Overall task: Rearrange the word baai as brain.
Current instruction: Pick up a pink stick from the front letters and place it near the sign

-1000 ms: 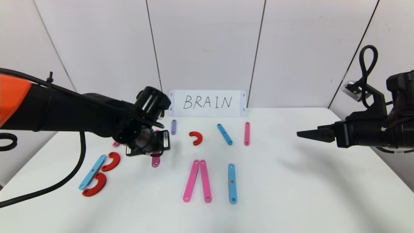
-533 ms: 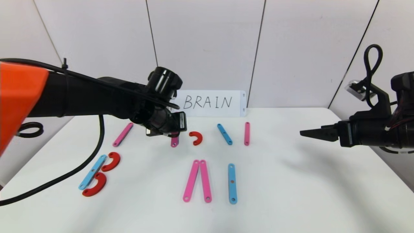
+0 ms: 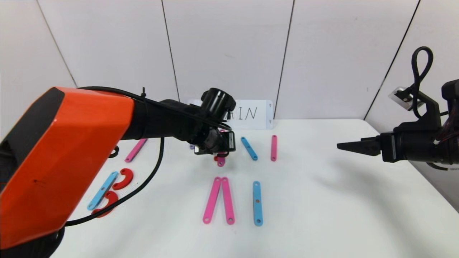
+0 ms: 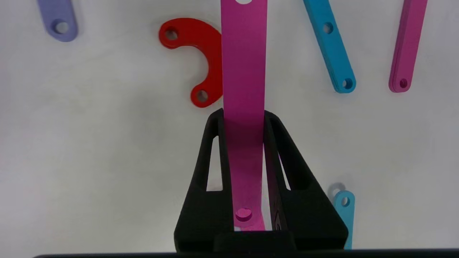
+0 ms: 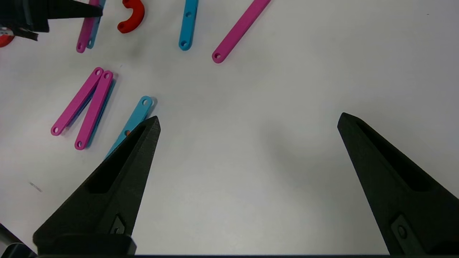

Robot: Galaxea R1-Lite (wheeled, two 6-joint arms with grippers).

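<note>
Since the earlier frame, left gripper (image 4: 244, 118) was carried rightward, clamped on pink strip (image 4: 244, 71), now held above red arc (image 4: 199, 53); right gripper (image 5: 247, 122) was parked, jaws wide; strip should be lowered flat beside the arc, hole ends aligned.

left pincer (image 4: 244, 118): clamped, arm reaching across centre | right pincer (image 5: 247, 122): spread wide, hovering at right
</note>
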